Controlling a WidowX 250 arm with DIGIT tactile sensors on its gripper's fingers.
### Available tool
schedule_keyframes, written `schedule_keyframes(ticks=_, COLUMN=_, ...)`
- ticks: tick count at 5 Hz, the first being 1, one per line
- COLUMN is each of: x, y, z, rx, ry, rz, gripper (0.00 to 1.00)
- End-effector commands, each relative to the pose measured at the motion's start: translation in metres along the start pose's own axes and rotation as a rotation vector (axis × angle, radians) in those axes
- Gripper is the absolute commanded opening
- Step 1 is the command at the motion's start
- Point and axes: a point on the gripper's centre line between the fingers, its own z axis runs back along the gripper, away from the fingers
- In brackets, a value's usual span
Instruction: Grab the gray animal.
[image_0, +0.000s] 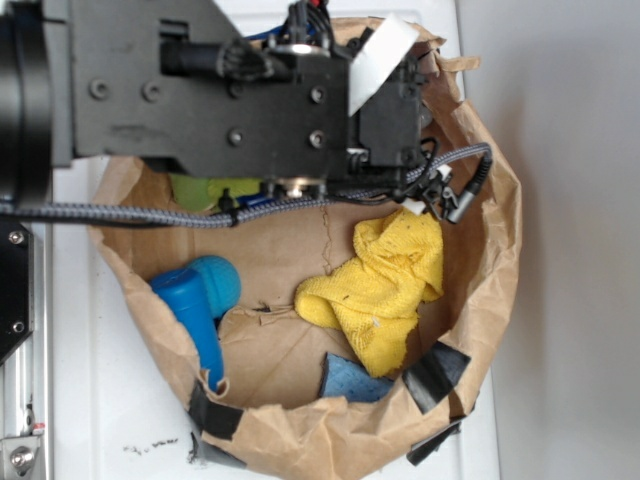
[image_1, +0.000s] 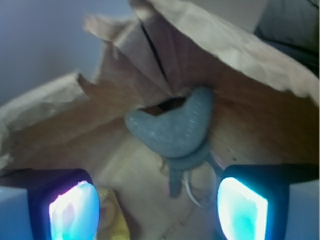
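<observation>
Two spread gripper (image_1: 157, 210) pads hover empty near gray animal (image_1: 175, 127) against bag wall (image_1: 240, 55).

Arm (image_0: 200, 90): black, reaching in from nine o'clock.
Gripper (image_1: 157, 207): jaws spread wide — pads (image_1: 74, 210) glowing (nothing between them).

The end effector (image_1: 157, 210) has open room between its two fingers. The gray animal (image_1: 172, 127) lies right ahead, pressed against the paper bag wall (image_1: 235, 45) behind it. A yellow cloth (image_0: 385, 285) sits close by.
</observation>
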Motion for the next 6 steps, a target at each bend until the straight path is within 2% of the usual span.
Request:
schedule_keyframes(ticks=1, x=-0.016, y=0.010, z=-0.014, rx=-0.049, ry=0.004, rz=-0.077, gripper=1.00)
schedule_keyframes(ticks=2, x=-0.014, y=0.004, z=-0.020, rx=-0.049, ry=0.154, rz=-0.086, gripper=1.00)
schedule_keyframes(ticks=3, x=-0.008, y=0.004, z=-0.026, rx=-0.026, ry=0.180, rz=-0.078, gripper=1.00)
schedule_keyframes(ticks=4, x=-0.009, y=0.006, z=-0.023, rx=-0.016, ry=0.152, rz=-0.077, gripper=1.00)
schedule_keyframes(ticks=5, x=-0.021, y=0.022, z=-0.021, rx=-0.037, ry=0.126, rz=-0.078, gripper=1.00)
schedule_keyframes(ticks=6, x=-0.021, y=0.021, z=-0.024, rx=-0.026, ry=0.109, rz=-0.081, gripper=1.00)
